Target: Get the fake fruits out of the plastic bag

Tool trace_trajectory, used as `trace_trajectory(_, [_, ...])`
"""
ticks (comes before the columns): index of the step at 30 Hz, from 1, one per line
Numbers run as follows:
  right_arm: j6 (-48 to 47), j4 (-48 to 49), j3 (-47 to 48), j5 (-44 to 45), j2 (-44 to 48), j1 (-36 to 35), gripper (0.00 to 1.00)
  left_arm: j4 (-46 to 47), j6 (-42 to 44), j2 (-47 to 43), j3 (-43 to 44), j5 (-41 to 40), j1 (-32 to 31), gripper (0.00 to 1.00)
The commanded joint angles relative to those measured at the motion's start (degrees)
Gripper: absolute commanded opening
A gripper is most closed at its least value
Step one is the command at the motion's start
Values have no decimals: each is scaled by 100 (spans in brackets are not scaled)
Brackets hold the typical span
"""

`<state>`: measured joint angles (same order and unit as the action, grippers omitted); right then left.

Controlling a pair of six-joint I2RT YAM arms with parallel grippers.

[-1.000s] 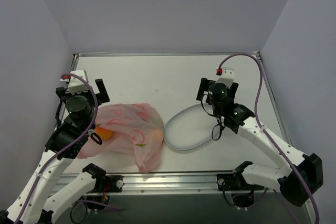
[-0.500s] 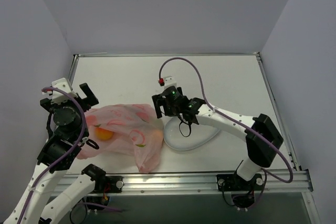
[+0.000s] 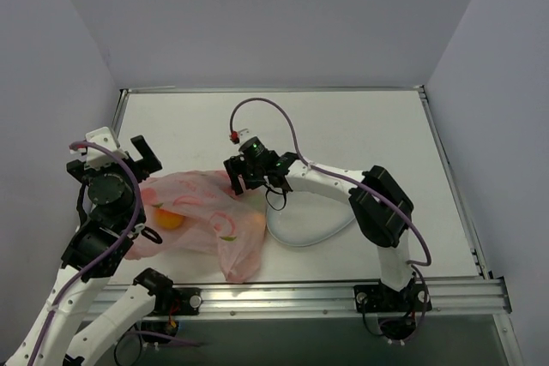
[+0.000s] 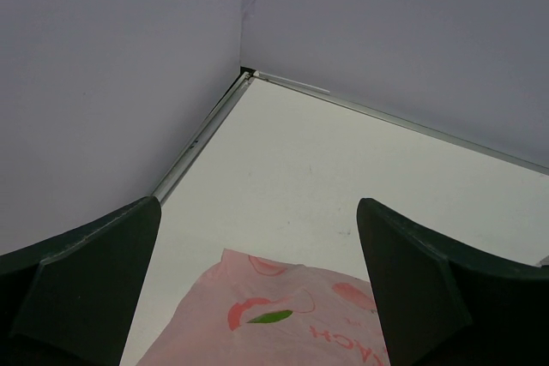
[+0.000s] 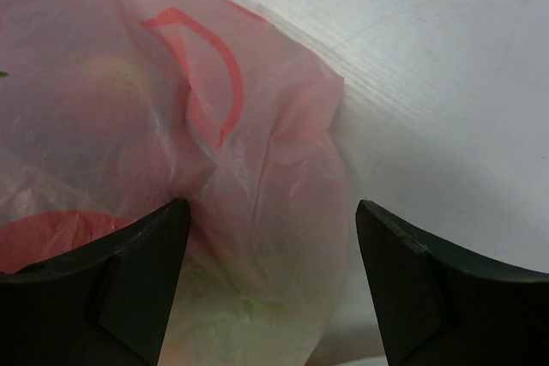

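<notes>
The pink plastic bag (image 3: 210, 216) lies crumpled at the front left of the table. An orange fruit (image 3: 171, 219) shows through its film. My right gripper (image 3: 243, 180) is down at the bag's upper right edge. In the right wrist view its jaws (image 5: 273, 212) stand apart astride a bulging fold of the bag (image 5: 257, 169). The left finger (image 5: 129, 280) touches the film and the right finger (image 5: 429, 280) stands off it. A pale yellow-green fruit (image 5: 240, 332) glows through the film there. My left gripper (image 4: 257, 237) hangs open above the bag's left end (image 4: 283, 315), holding nothing.
A white oval plate (image 3: 322, 216) lies just right of the bag, under the right forearm. Walls close in the left, back and right sides. A metal rail (image 3: 300, 293) runs along the near edge. The right arm's purple cable (image 3: 274, 117) loops above the table.
My right arm has swung left from over the plate to the bag's right edge, and its jaws have narrowed somewhat. My left gripper drew back to the left early on, then stayed still.
</notes>
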<state>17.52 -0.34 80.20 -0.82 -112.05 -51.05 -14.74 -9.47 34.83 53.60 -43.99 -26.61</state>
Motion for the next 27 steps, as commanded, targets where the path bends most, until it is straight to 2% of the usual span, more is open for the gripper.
trace_trajectory(1, [-143,-28,241,-743,-115,-81,73,94,-63,-20,159,-66,7,97])
trace_trajectory(4, [-170,-28,233,-884,-194,-125,66,68,-72,-20,168,-22,7,97])
trace_trajectory(5, [-170,-36,241,-902,-221,-134,58,59,-81,-29,168,-13,-2,97])
trace_trajectory(7, [-179,-36,259,-946,-308,-125,50,59,-81,-29,177,-13,-2,97])
trace_trajectory(8, [-179,-36,276,-946,-326,-116,38,59,-81,-29,177,-13,7,97])
trace_trajectory(10, [-179,-28,329,-1016,-431,-107,29,50,-81,-38,168,-5,-2,97])
trace_trajectory(11, [-205,-36,425,-1060,-467,-116,17,59,-81,-29,168,-5,-2,97])
trace_trajectory(15, [-231,-54,707,-1025,-599,-63,0,51,-72,-20,177,-5,7,97])
trace_trajectory(23, [-354,-475,1884,-841,-932,428,0,86,-19,24,159,-22,7,97])
trace_trajectory(27, [-433,-476,2341,-937,-1099,954,0,77,-81,85,159,48,7,97])
